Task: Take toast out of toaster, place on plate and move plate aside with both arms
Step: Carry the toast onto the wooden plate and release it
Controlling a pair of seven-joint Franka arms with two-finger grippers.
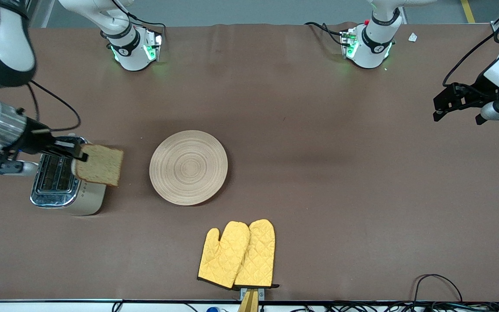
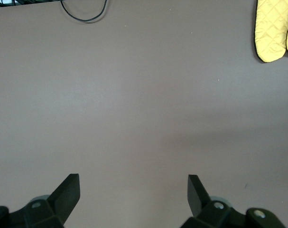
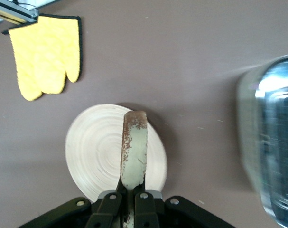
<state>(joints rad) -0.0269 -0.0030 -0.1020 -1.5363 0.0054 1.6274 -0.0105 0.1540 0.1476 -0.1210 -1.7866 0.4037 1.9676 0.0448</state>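
Brown matte surface (image 1: 319,173) under a high camera, arm bases along its upper edge, cables trailing at the edge nearest the camera.

Near the right arm's end: a chrome toaster (image 1: 65,182), two slots facing up. Over its edge, up in the air, the right tool (image 1: 79,154) – clamped on the toast (image 1: 100,164), gripping one crust edge, slice hanging out flat toward the plate. Seen edge-on in the right wrist view, toast (image 3: 133,152) thin and pale between two closed fingers (image 3: 144,209), crust speckled brown, lined up over the plate (image 3: 94,152), toaster (image 3: 269,152) blurred to one side.

Plate (image 1: 188,167) flat on the surface, round pale wood with ring grooves, beside the toaster toward the left arm's end, nothing on it. Toast and plate apart, a strip of bare surface between them.

Nearer the camera than the plate: yellow mitts (image 1: 238,254), two of them overlapping, cuffs toward the camera's edge.

Left tool (image 1: 457,106) over bare surface at the left arm's end, well apart from everything, waiting – spread wide and holding nothing, fingertips (image 2: 70,190) far apart in the left wrist view, one mitt (image 2: 273,31) at the corner of that view
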